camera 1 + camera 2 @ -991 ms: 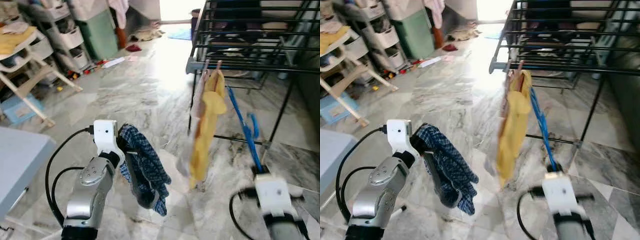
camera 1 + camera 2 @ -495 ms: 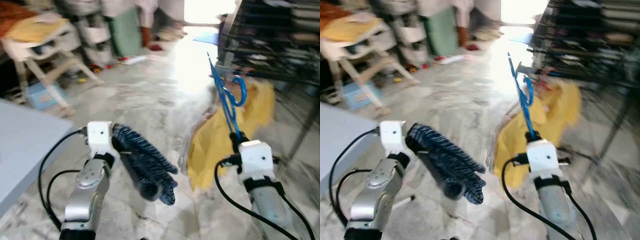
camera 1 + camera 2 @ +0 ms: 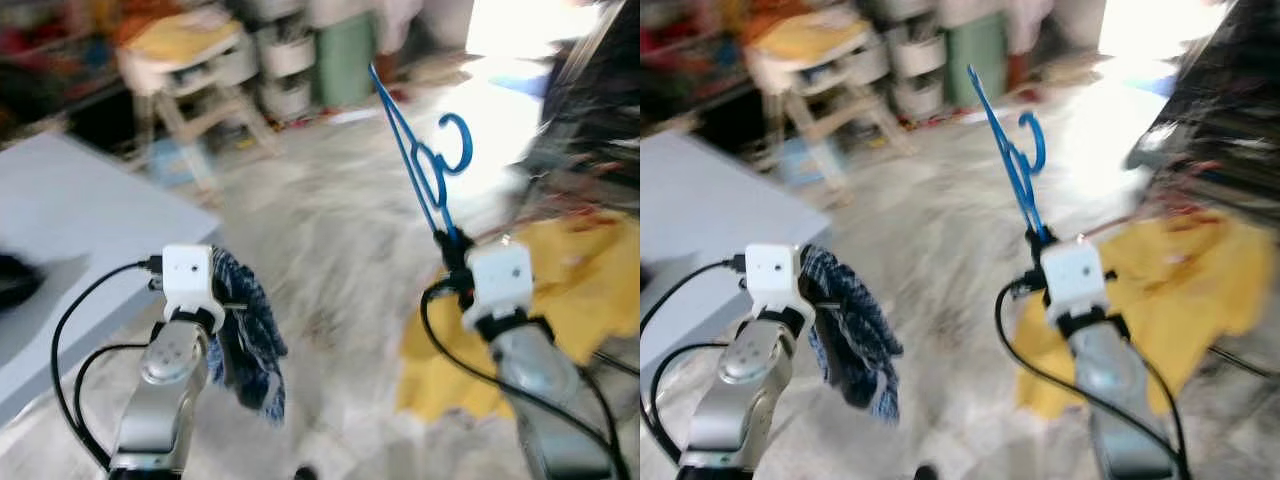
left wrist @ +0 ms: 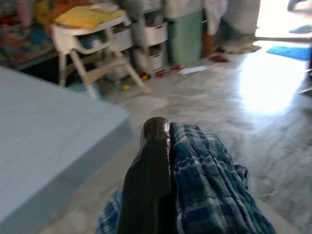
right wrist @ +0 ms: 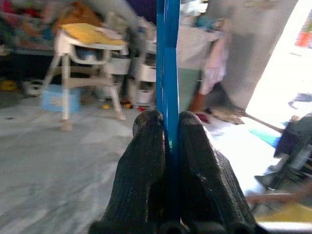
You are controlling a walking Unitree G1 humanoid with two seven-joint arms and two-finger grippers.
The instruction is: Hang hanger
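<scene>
Gripping one blue hanger (image 3: 425, 170), one checked cloth (image 3: 245, 335).

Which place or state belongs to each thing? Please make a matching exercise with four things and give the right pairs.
Things:
1. blue hanger
2. checked cloth
3. yellow garment
4. white high chair

Places or states:
A. stands far back by the storage drawers
B. hangs from the left gripper
C. gripped upright between the right gripper fingers
D. spread low, behind the right arm

Pairs: 1-C, 2-B, 3-D, 4-A
</scene>
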